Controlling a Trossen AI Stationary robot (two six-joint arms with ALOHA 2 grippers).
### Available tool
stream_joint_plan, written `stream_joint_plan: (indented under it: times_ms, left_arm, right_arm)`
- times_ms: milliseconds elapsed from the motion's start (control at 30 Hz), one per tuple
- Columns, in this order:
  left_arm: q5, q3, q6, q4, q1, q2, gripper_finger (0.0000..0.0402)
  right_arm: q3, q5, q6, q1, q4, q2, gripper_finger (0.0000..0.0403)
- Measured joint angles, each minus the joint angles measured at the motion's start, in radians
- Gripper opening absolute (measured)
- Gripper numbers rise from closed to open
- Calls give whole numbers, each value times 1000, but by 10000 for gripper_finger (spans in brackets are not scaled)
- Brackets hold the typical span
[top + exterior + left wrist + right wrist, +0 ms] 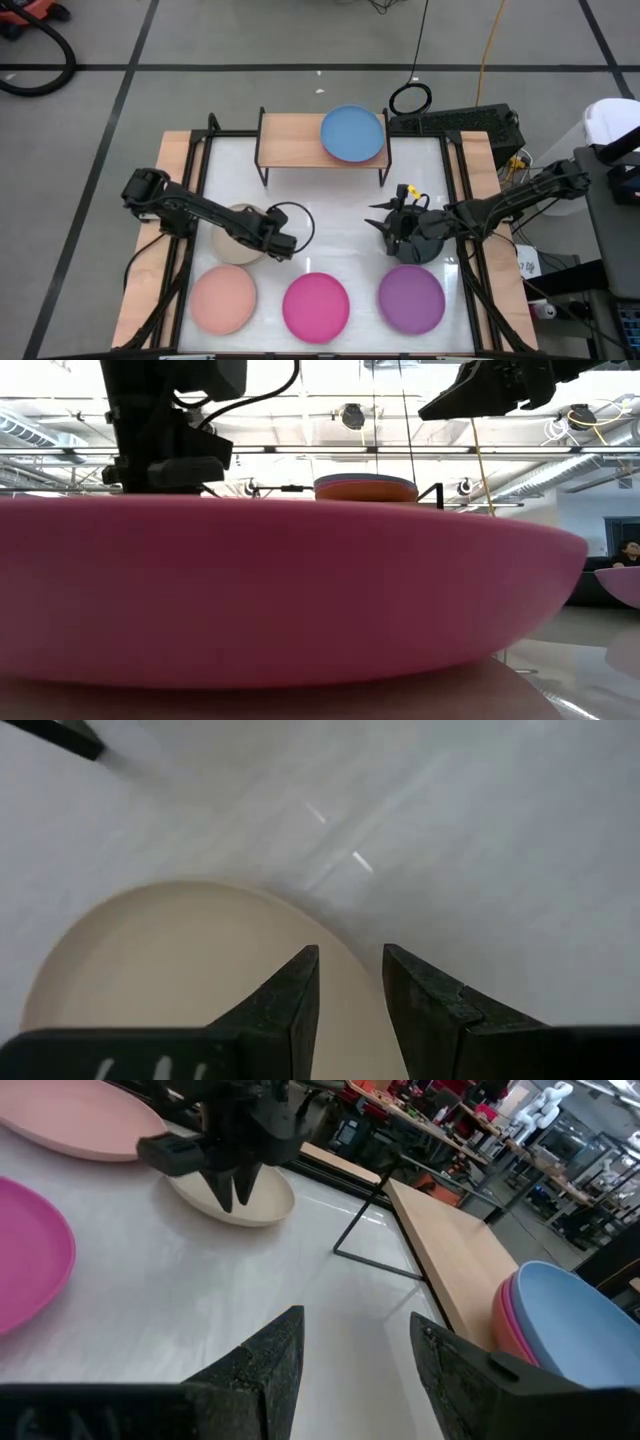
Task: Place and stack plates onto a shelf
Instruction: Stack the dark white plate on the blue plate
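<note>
The left gripper [350, 982] hangs over the beige plate [234, 243], its two fingers a little apart with the plate's rim showing in the gap between them; they do not appear to be pressing on it. That plate lies flat on the white table [340, 215] and, being round, has no long axis. The right gripper [355, 1355] is raised above a dark grey plate, its fingers spread with nothing between them, pointing across the table toward the left arm. Ahead of its jaws and off to one side stands the shelf [290, 140], a light-wood board on thin black legs with its long side running across the far edge of the table. On the end of the shelf nearer the right arm sits a stack with the blue plate [352, 133] on top; in the right wrist view a magenta plate [505, 1330] shows under it. Near the front edge lie the peach plate [223, 299], another magenta plate [316, 307] and the purple plate [411, 298] in a row. A black cable ring [410, 98] rests on the floor beyond the table.
</note>
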Motion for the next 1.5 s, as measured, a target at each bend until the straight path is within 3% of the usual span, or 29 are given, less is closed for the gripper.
stream_joint_plan:
  times_ms: [333,700,1133,1233,1400,1500]
  left_arm:
    - [-1,-1,-47,-18,12,0,117]
    - [8,-66,-11,109,15,0,117]
    - [72,-138,-15,102,57,0,117]
    - [104,-146,24,107,58,0,98]
    - [88,-146,28,96,66,-2,21]
    - [84,-138,24,87,81,-4,11]
  right_arm:
    - [0,0,9,0,0,0,164]
    - [0,0,9,0,0,0,164]
    - [0,0,8,0,-1,0,164]
    - [0,0,8,0,-1,0,164]
    - [0,0,8,0,14,0,164]
    - [0,0,6,0,46,0,164]
